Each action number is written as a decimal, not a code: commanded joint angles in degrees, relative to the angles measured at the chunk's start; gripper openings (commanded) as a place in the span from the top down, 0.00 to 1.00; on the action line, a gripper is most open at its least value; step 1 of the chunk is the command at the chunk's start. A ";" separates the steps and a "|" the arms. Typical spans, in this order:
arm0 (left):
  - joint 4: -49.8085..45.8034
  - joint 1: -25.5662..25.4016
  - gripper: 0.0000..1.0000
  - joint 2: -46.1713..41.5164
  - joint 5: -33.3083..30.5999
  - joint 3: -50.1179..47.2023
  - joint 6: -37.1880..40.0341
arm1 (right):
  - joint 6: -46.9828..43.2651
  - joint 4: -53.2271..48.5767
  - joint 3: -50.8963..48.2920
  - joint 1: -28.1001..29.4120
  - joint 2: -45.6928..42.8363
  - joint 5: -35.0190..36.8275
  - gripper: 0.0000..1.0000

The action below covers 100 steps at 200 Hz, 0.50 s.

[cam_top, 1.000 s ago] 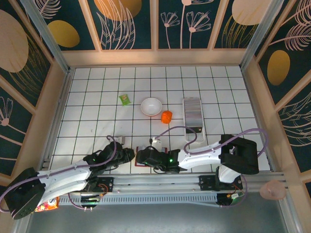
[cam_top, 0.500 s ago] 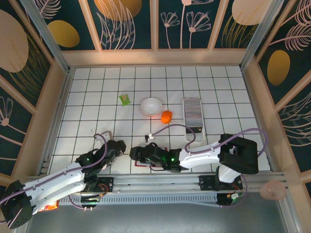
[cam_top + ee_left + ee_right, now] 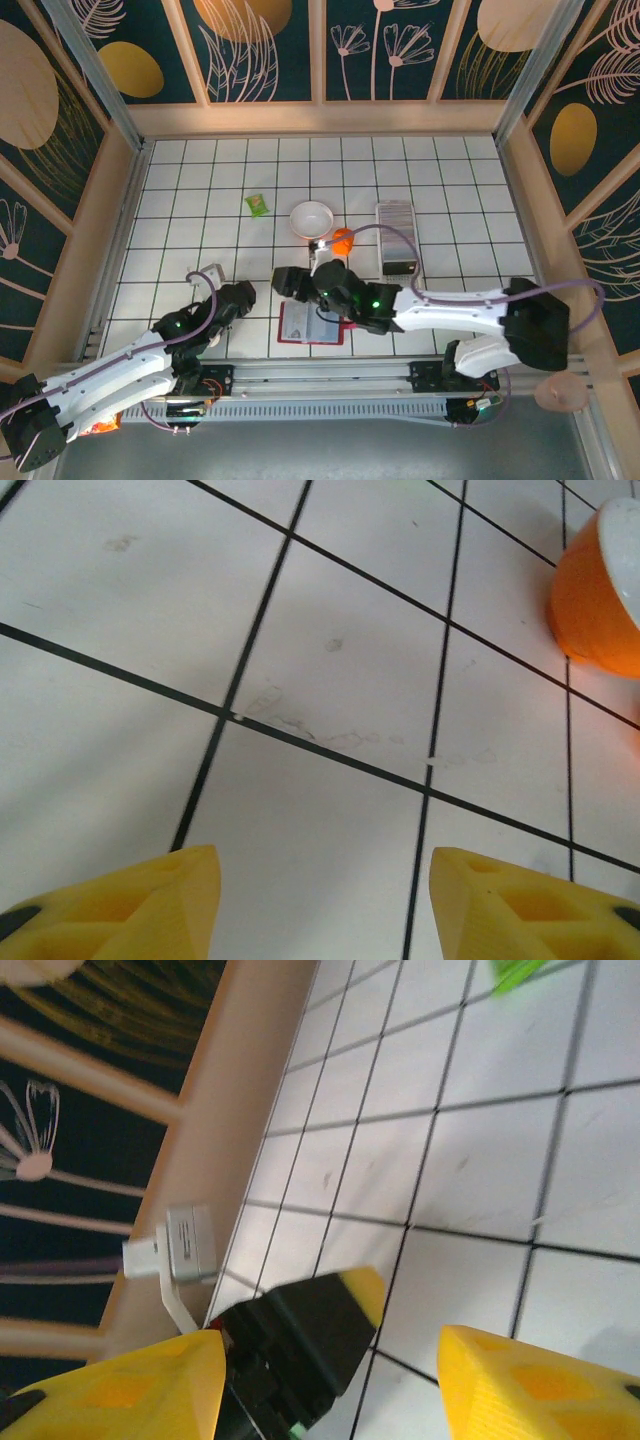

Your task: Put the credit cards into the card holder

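On my left, the left pincer sits low over the tiled table. In its wrist view its yellow fingers stand apart with only bare tile between them, so I read it as parted and carrying nothing. A green packet lies well beyond it, slightly to its right.

Just right of the left pincer is the right pincer, reaching across from the right end of the rig. Its own camera shows its fingers spread apart, gripping nothing, with the left pincer's dark, yellow-tipped end ahead in the gap.

The card holder lies open and flat on the table, just on the near side of the right pincer and a little to its right, and apart from both pincers.

Beyond the right pincer and to its right are a white bowl and an orange cup. The credit cards stand as a ribbed row in a clear tray, well to the right of both pincers and farther back.
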 commanded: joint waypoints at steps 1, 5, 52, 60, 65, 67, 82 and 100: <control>4.50 -0.02 0.42 -0.57 4.73 -1.42 1.59 | 3.16 -17.21 -0.98 0.34 -4.89 9.32 0.40; 5.50 -0.09 0.41 -0.54 5.79 -1.82 1.88 | 4.62 -18.24 -2.21 0.54 -5.74 9.59 0.39; 17.10 -0.04 0.40 1.90 18.02 -4.70 5.50 | 21.08 -25.19 -11.83 5.24 -7.64 7.68 0.36; 17.91 -0.07 0.41 2.86 19.53 -4.76 5.87 | 22.14 -24.48 -12.08 6.03 -6.21 6.64 0.36; 18.32 -0.02 0.42 3.47 20.38 -4.77 6.14 | 22.47 -23.96 -12.04 6.48 -5.37 6.09 0.36; 18.42 -0.01 0.42 3.81 20.68 -4.77 6.23 | 22.49 -23.69 -11.94 6.67 -4.85 5.85 0.36; 18.73 -0.02 0.45 5.50 22.12 -4.97 6.17 | 22.45 -22.92 -10.64 7.61 -1.43 4.64 0.39; 20.00 -0.07 0.48 6.75 23.98 -5.90 5.63 | 21.90 -23.39 -8.71 7.88 2.04 3.69 0.42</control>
